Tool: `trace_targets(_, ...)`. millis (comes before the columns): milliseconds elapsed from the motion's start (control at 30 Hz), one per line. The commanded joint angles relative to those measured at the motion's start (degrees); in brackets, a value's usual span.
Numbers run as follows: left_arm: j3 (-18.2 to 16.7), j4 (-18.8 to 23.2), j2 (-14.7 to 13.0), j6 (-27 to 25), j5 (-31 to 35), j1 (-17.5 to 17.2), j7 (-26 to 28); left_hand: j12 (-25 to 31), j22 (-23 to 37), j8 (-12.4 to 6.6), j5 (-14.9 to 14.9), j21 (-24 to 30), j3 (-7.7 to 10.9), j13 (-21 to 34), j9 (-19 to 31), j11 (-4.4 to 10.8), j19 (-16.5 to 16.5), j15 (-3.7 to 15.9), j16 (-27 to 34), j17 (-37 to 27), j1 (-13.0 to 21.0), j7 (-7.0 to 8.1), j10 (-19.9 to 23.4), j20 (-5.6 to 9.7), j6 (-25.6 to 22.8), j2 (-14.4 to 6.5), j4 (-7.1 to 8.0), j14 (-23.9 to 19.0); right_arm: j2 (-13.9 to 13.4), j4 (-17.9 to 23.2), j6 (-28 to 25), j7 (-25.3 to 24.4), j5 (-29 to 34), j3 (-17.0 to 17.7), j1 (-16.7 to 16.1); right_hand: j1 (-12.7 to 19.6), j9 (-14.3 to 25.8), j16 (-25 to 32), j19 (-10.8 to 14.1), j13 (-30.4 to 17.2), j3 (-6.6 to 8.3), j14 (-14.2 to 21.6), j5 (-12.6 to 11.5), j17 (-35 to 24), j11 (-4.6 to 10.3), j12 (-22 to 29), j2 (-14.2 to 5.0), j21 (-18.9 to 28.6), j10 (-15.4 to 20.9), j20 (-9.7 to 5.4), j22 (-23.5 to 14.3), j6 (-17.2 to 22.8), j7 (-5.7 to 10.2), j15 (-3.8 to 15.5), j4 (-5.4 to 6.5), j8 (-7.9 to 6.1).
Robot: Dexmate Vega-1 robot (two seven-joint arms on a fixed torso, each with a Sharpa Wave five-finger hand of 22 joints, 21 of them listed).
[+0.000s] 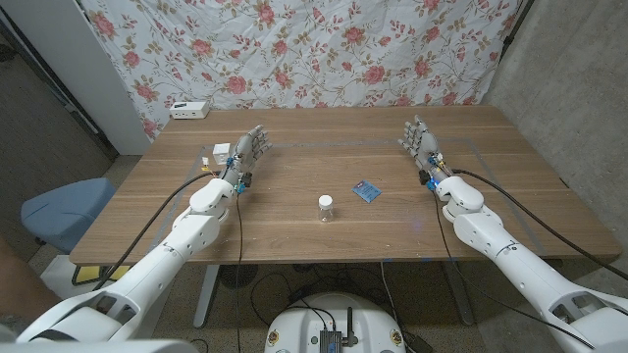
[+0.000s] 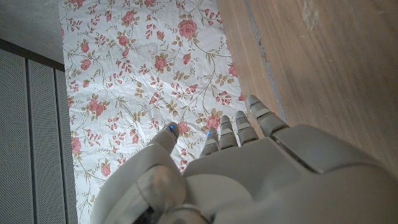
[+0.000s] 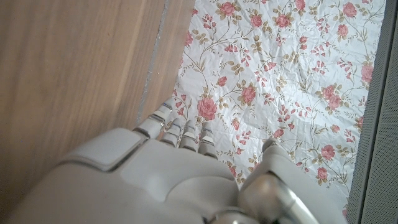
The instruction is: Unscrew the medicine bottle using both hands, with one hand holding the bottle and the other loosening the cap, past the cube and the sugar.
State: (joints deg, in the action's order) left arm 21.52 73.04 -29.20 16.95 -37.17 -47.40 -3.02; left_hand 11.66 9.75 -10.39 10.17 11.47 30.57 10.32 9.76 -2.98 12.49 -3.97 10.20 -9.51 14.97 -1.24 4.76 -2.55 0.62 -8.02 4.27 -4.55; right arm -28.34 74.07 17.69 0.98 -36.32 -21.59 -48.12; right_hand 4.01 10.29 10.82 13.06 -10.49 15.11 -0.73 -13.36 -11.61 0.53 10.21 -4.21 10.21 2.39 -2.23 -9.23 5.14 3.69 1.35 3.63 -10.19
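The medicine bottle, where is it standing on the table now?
In the head view the medicine bottle stands upright near the table's middle, between both arms, with the blue sugar packet nearest on its right.

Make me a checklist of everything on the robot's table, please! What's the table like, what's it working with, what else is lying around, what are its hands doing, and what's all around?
Surface: wooden table, bare over most of its top.
Job's things: medicine bottle upright near the middle front, white cap on, untouched.
Clutter: blue packet just right of the bottle; small white items by the left hand; white box at the far left corner.
Hands: left hand and right hand both hold nothing, fingers apart, well away from the bottle.
Cables: black cables run along both arms.
Surroundings: floral cloth behind the table; blue chair at left.
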Motion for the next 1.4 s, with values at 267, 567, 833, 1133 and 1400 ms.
trace_targets(267, -0.15, 1.59, -2.51, -0.75, 1.39, -0.92, 0.27, 0.24, 0.08, -0.27, 0.25, 0.18, 0.62, 0.20, 0.21, 0.52, 0.36, 0.51, 0.28, -0.11, 1.00, -0.05, 0.96, 0.23, -0.44, 0.27, -0.88, -1.14, 0.67, 1.90, 0.98, -3.86, 3.03, -0.84, -0.75, 0.02, 0.06, 0.27, 0.50, -0.09, 0.43, -0.12, -0.39, 0.03, 0.15, 0.44, -0.18, 0.28, 0.25, -2.52, -0.30, -0.04, 0.14, 0.60, -0.16, -0.32)
trace_targets(567, -0.21, 6.80, -5.15, -2.98, 2.90, -2.78, 2.28, 0.39, 0.07, -0.36, 0.12, -0.13, 0.91, 0.17, 0.19, 2.59, 0.35, 1.79, 0.19, 0.01, 2.20, 1.56, 2.17, 0.11, -1.44, 0.94, -2.94, -2.18, 0.43, 3.03, -0.44, -5.11, 3.43, -0.95, -0.83, 0.15, 0.05, 0.33, 0.58, -0.08, 0.46, 0.03, -0.53, 0.14, 0.27, 0.60, -0.15, 0.35, 0.54, -2.62, -0.29, 0.02, 0.17, 0.77, -0.27, -0.39)
trace_targets(833, -0.14, 9.56, -5.86, -3.09, 4.34, -3.97, 4.03, 0.31, 0.06, -0.22, 0.06, -0.39, 0.79, 0.16, 0.18, 2.90, -0.09, 2.66, 0.12, 0.04, 2.75, 2.21, 2.43, 0.39, -1.46, 1.64, -4.06, -2.57, 0.70, 1.28, 0.35, -4.63, 3.22, -0.61, -0.03, 0.32, 0.04, 0.43, 0.83, -0.07, 0.54, 0.34, -0.64, 0.24, 0.60, 0.66, -0.17, 0.45, 0.67, -2.74, -0.29, 0.31, 0.23, 0.86, -0.40, -0.53)
trace_targets(1133, 0.65, 11.93, -6.78, -3.70, 6.05, -4.57, 4.42, 0.10, 0.03, -0.04, 0.01, -0.66, 0.33, 0.14, 0.16, 4.08, -0.67, 3.78, -0.04, 0.06, 3.46, 3.22, 2.44, 0.40, -1.26, 3.03, -5.76, -2.68, 1.19, -1.77, 1.97, -3.33, 2.62, -0.12, 1.05, 0.50, 0.03, 0.47, 1.04, -0.06, 0.61, 0.55, -0.75, 0.34, 0.50, 0.80, -0.17, 0.52, 1.03, -2.82, -0.28, 0.69, 0.30, 0.88, -0.54, -0.67)
trace_targets(1400, 1.06, 14.60, -8.64, -5.55, 6.10, -5.30, 3.04, 0.31, -0.04, -0.26, 0.02, -0.59, -0.87, 0.11, 0.12, 5.78, -0.24, 5.39, 0.15, 0.04, 4.92, 4.95, 4.07, 1.08, -2.61, 6.29, -8.97, -4.18, 2.18, -3.66, 4.72, -3.56, 2.55, 0.56, 1.29, 0.63, 0.02, 0.57, 1.34, -0.05, 0.64, 0.88, -0.83, 0.41, 0.58, 0.87, -0.11, 0.61, 1.29, -2.84, -0.28, 1.02, 0.30, 1.02, -0.67, -0.77)
